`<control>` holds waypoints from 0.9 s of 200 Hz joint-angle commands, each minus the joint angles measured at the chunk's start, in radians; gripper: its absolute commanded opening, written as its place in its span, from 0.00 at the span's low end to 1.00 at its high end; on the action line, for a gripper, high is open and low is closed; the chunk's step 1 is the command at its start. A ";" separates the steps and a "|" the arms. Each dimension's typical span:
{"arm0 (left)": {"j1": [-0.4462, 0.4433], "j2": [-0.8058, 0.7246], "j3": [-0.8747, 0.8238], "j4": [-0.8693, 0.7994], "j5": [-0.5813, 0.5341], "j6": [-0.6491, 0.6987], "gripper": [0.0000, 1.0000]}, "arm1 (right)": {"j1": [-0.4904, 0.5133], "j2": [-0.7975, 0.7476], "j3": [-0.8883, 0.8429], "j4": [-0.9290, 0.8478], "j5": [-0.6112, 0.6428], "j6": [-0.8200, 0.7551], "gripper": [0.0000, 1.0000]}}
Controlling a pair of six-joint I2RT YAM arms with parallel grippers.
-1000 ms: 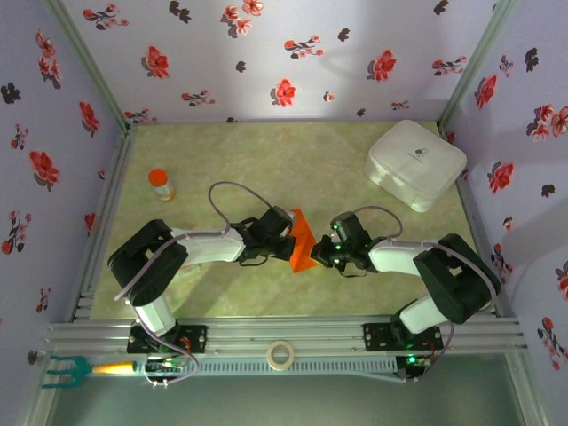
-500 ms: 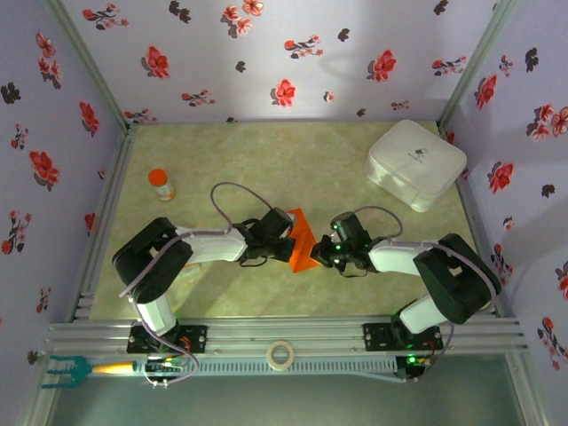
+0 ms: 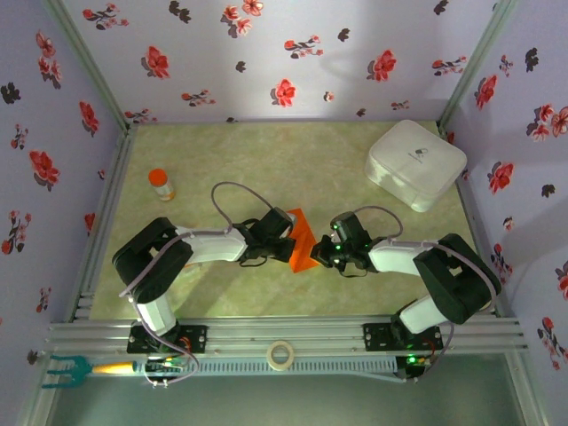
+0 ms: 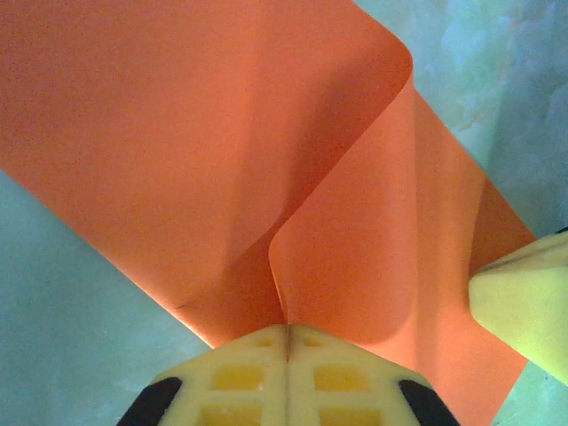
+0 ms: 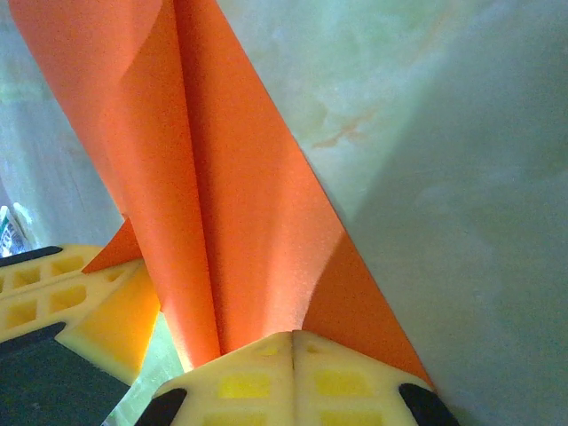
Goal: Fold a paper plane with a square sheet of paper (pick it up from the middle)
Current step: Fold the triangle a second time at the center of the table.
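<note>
left gripper (image 3: 292,238): at the left edge of the square sheet of paper (image 3: 303,241)
right gripper (image 3: 319,255): touching the sheet's right edge, facing the left gripper
white case (image 3: 415,164): well beyond the right gripper, to its right
orange-capped bottle (image 3: 161,184): well left of the left gripper

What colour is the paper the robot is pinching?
The paper is plain bright orange, clearest in the left wrist view.
</note>
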 commanded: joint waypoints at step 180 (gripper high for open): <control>0.019 0.024 0.030 0.007 -0.001 0.042 0.04 | 0.006 0.008 -0.012 -0.052 0.041 -0.002 0.05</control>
